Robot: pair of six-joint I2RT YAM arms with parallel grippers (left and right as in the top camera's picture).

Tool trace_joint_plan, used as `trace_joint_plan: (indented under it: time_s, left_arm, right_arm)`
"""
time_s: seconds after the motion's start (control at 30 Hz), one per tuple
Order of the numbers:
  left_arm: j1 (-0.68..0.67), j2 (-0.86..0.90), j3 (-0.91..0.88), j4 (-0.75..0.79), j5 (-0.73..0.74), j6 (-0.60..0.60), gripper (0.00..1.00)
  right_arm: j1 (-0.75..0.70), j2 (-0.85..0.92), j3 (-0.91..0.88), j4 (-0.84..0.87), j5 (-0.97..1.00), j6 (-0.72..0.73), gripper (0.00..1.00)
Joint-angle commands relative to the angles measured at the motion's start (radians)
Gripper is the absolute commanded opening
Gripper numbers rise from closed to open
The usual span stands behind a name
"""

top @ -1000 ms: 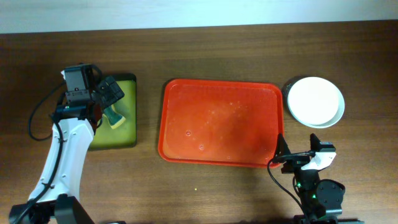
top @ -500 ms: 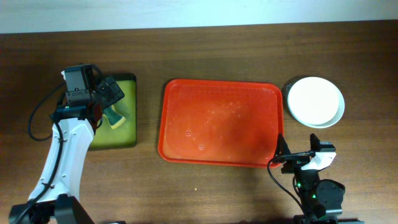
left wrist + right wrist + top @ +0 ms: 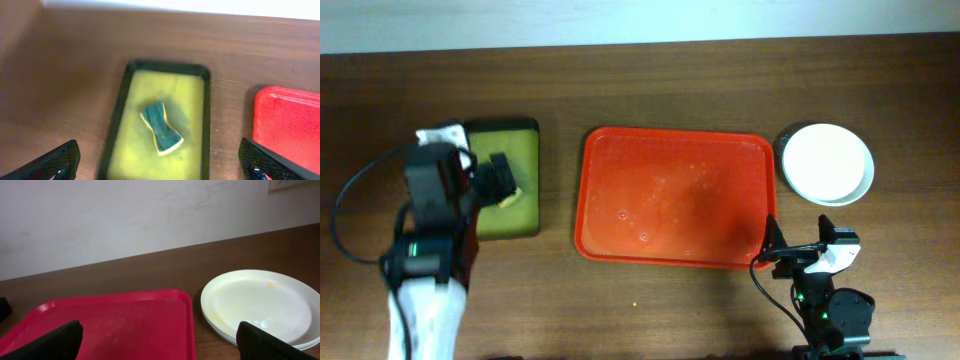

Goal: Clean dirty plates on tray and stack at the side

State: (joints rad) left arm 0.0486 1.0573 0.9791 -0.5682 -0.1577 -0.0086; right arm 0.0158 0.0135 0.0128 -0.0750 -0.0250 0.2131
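Round pale shallow plates (image 3: 825,163) sit stacked beside the bare red rectangular plastic tray (image 3: 670,200), so the task appears nearly complete; left gripper (image 3: 160,162) and right gripper (image 3: 160,340) stand spread, empty.

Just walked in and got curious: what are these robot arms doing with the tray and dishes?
Nothing is being held right now. The plates sit stacked on the table beside the red tray, which carries no plates, only a few specks. The top plate shows a faint yellowish mark. The left gripper is open near the sponge, which lies loose in the small black tray. The right gripper, also open, sits low near the red tray's corner.
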Motion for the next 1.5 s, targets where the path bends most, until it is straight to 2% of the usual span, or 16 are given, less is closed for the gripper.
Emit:
trace_joint_plan:
  time_s: [0.0,0.17,0.33,0.4,0.43,0.6,0.7,0.77,0.83,0.87,1.07,1.17,1.23,1.4,1.47]
  left_arm:
    - [-0.04,-0.154,-0.058,-0.003,0.137,0.317,0.99]
    - [-0.041,-0.206,-0.079,-0.046,0.167,0.316,0.99]
    - [-0.042,-0.478,-0.304,0.163,0.167,0.3,0.99]
    - [-0.041,-0.61,-0.446,0.275,0.166,0.23,0.99]
    - [-0.041,-0.71,-0.582,0.407,0.166,0.15,0.99]
    - [-0.041,-0.803,-0.775,0.633,0.166,0.098,0.99]
    - [-0.041,-0.886,-0.868,0.695,0.162,0.098,0.99]
    - [-0.041,-0.933,-0.912,0.697,0.115,0.053,0.99]
    - [-0.041,-0.969,-0.956,0.695,-0.027,-0.099,0.99]
    - [-0.041,-0.993,-0.972,0.677,-0.05,-0.136,0.99]
    - [-0.024,-1.053,-0.971,0.505,-0.044,-0.101,0.99]
    - [-0.024,-1.053,-0.97,0.487,0.104,0.093,0.99]
    - [-0.024,-1.053,-0.97,0.484,0.125,0.138,0.99]
    - [-0.024,-1.053,-0.97,0.483,0.117,0.134,0.99]
    - [-0.024,-1.053,-0.97,0.484,0.108,0.076,0.99]
  right_arm:
    - [0.011,-0.01,-0.007,-0.004,0.011,0.002,0.99]
    - [0.011,-0.01,-0.007,-0.004,0.011,0.002,0.99]
    - [0.011,-0.01,-0.007,-0.004,0.011,0.002,0.99]
    - [0.011,-0.01,-0.007,-0.004,0.011,0.002,0.99]
    - [0.011,-0.01,-0.007,-0.004,0.011,0.002,0.99]
    - [0.011,-0.01,-0.007,-0.004,0.011,0.002,0.99]
    - [0.011,-0.01,-0.007,-0.004,0.011,0.002,0.99]
    - [0.011,-0.01,-0.007,-0.004,0.011,0.002,0.99]
    - [0.011,-0.01,-0.007,-0.004,0.011,0.002,0.99]
    - [0.011,-0.01,-0.007,-0.004,0.011,0.002,0.99]
    - [0.011,-0.01,-0.007,-0.004,0.011,0.002,0.99]
    - [0.011,-0.01,-0.007,-0.004,0.011,0.002,0.99]
    - [0.011,-0.01,-0.007,-0.004,0.011,0.002,0.99]
    - [0.011,-0.01,-0.007,-0.004,0.011,0.002,0.99]
    - [0.011,-0.01,-0.007,-0.004,0.011,0.002,0.99]
